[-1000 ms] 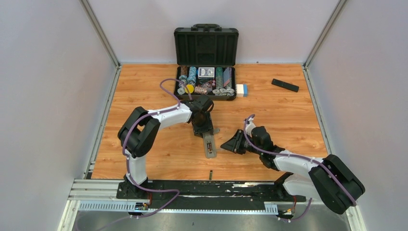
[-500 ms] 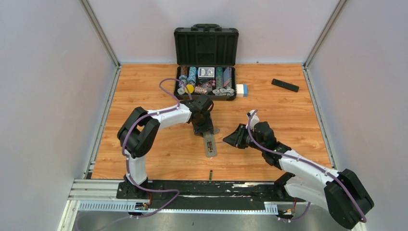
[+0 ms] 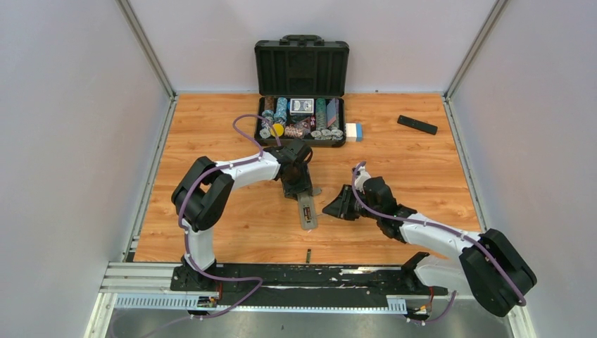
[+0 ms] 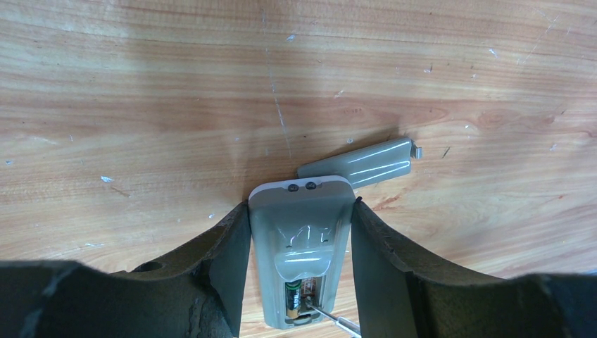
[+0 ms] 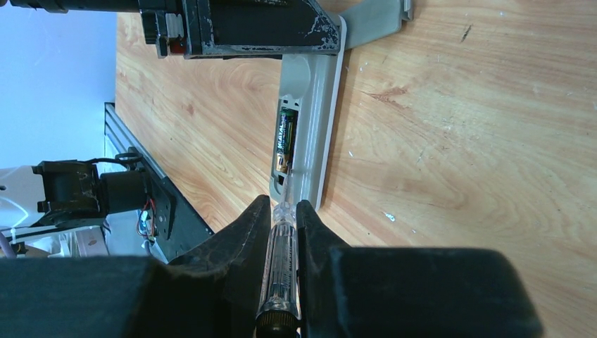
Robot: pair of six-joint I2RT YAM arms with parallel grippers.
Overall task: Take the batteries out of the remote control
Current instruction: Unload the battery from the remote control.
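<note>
The grey remote control [image 4: 301, 239] lies back-up on the wooden table, and my left gripper [image 4: 299, 211] is shut on its sides. Its compartment is uncovered, with one of the batteries [image 4: 292, 299] lying in the left slot. My right gripper [image 5: 283, 204] is shut on a clear-handled screwdriver [image 5: 281, 260], whose tip reaches into the slot beside that battery [image 5: 284, 141]. In the top view the remote control [image 3: 307, 213] sticks out from the left gripper [image 3: 296, 186] toward the front edge, just left of the right gripper [image 3: 336, 205]. A second, loose battery [image 3: 308, 255] rests near the table's front edge.
The grey battery cover [image 4: 359, 163] lies just beyond the remote's top end. At the back stand an open black case of poker chips [image 3: 301, 67], a small white and blue box [image 3: 354, 131] and a black remote [image 3: 417, 124]. Grey walls enclose the table.
The right arm's elbow swung out to the right and came back; its gripper shifted only slightly beside the remote. The left arm and the remote have not moved.
</note>
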